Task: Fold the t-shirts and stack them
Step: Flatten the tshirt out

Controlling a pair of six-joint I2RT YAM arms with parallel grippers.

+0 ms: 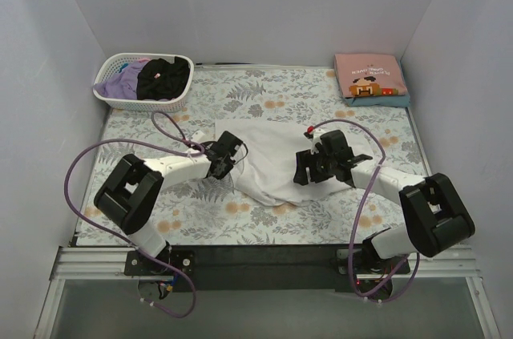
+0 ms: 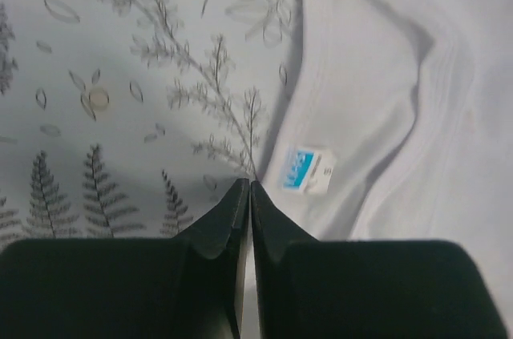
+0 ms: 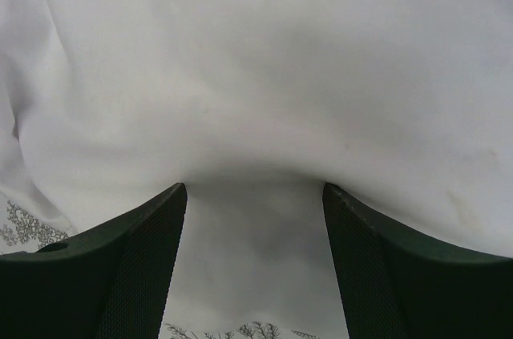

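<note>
The white tee (image 1: 268,167) lies rumpled in the middle of the tabletop (image 1: 200,207). The left tool (image 2: 249,188) is pressed together at its collar edge. The right tool (image 3: 255,189) stands apart over the cloth.

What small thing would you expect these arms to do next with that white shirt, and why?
Probably the right pincer closes on the white t-shirt: its jaws stand open over the cloth, while the left pincer is shut at the shirt's edge beside the label. Then both sides could be lifted for a fold.
</note>
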